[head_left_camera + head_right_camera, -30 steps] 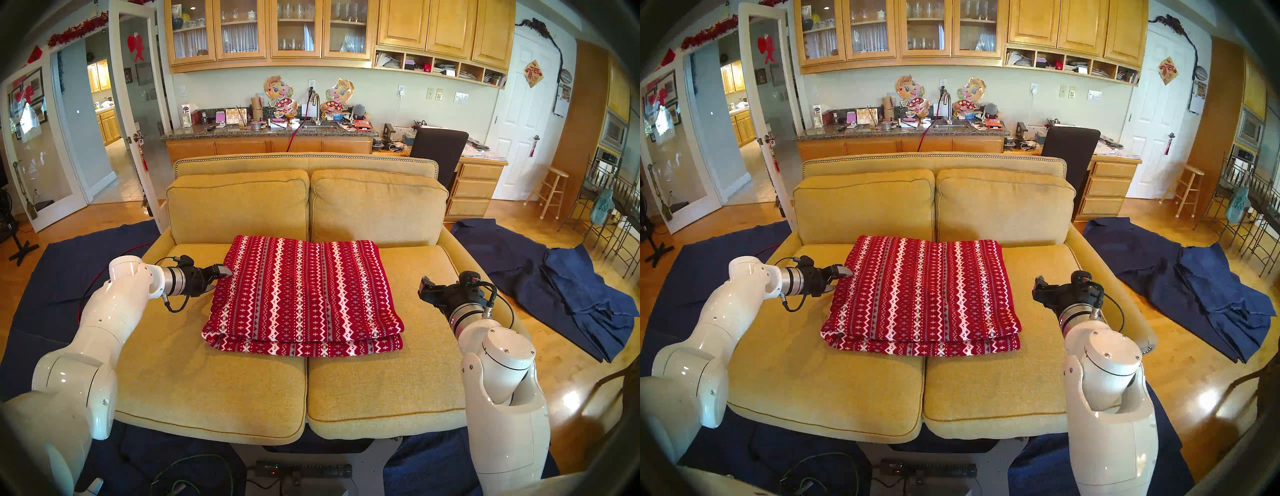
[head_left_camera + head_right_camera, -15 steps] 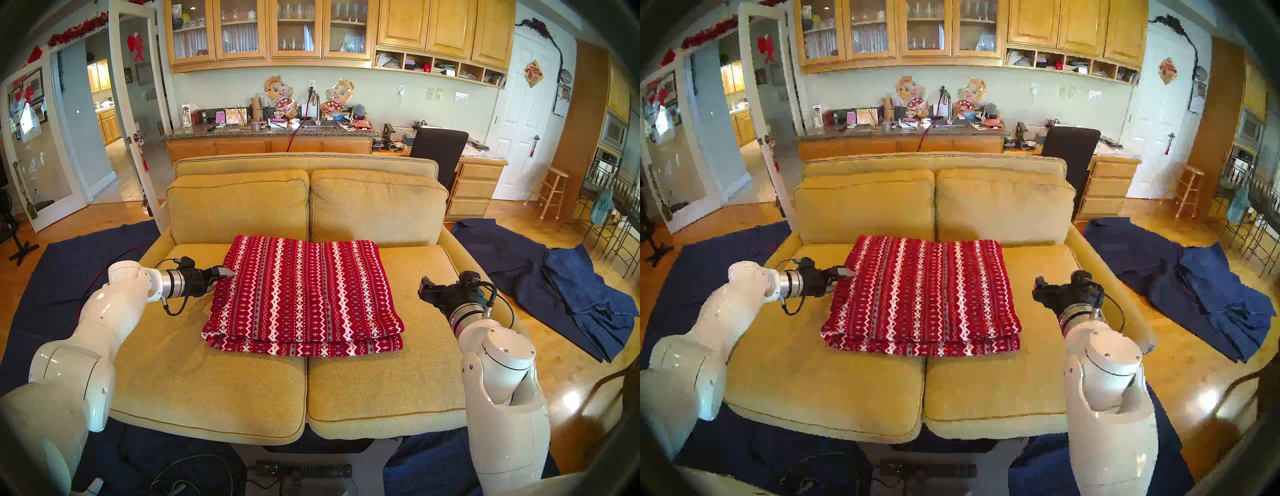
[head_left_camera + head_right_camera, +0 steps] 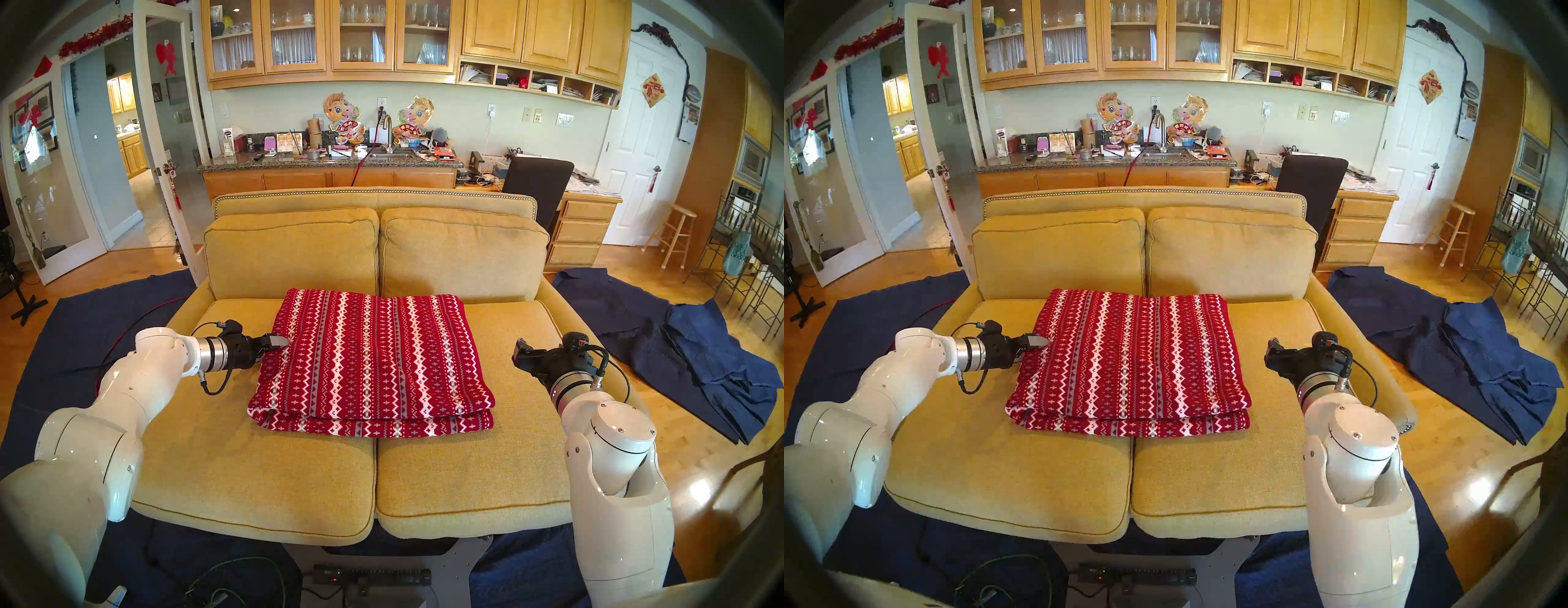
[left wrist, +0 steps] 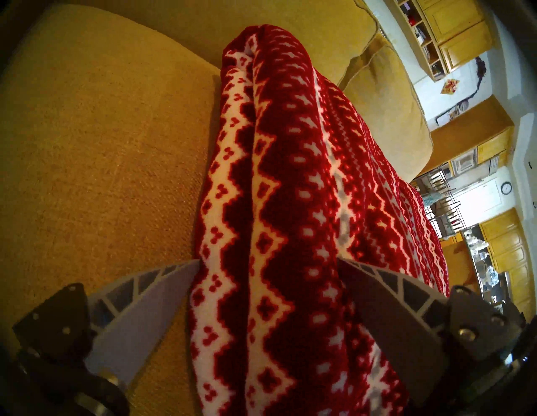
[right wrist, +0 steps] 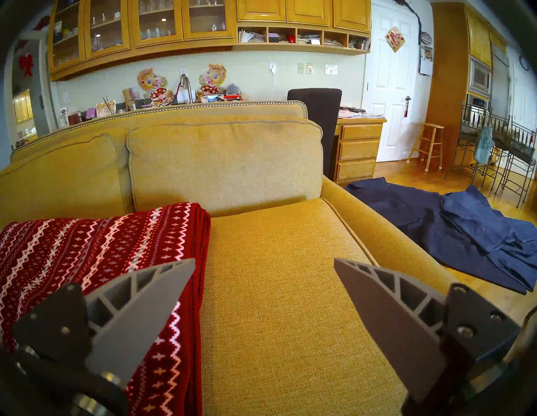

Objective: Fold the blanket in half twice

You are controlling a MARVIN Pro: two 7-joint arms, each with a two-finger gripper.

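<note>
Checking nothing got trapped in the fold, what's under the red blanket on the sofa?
The red blanket lies folded in layers across both yellow seat cushions, over the seam between them. Only cushion fabric shows around its edges; anything beneath or between the layers is covered.

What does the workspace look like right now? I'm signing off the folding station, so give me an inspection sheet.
Surface: yellow sofa, two seat cushions.
Job's things: red patterned blanket lies folded in layers across the seat gap.
Clutter: nothing seen on the seat besides the blanket.
Grippers: left gripper open, jaws straddling the blanket's left edge, not closed on it; right gripper open, empty, above the right cushion and clear of the blanket.
Cables: black wrist cable loops under the left wrist; green cable on the floor below.
Surroundings: navy cloths on the floor, kitchen counter behind.
</note>
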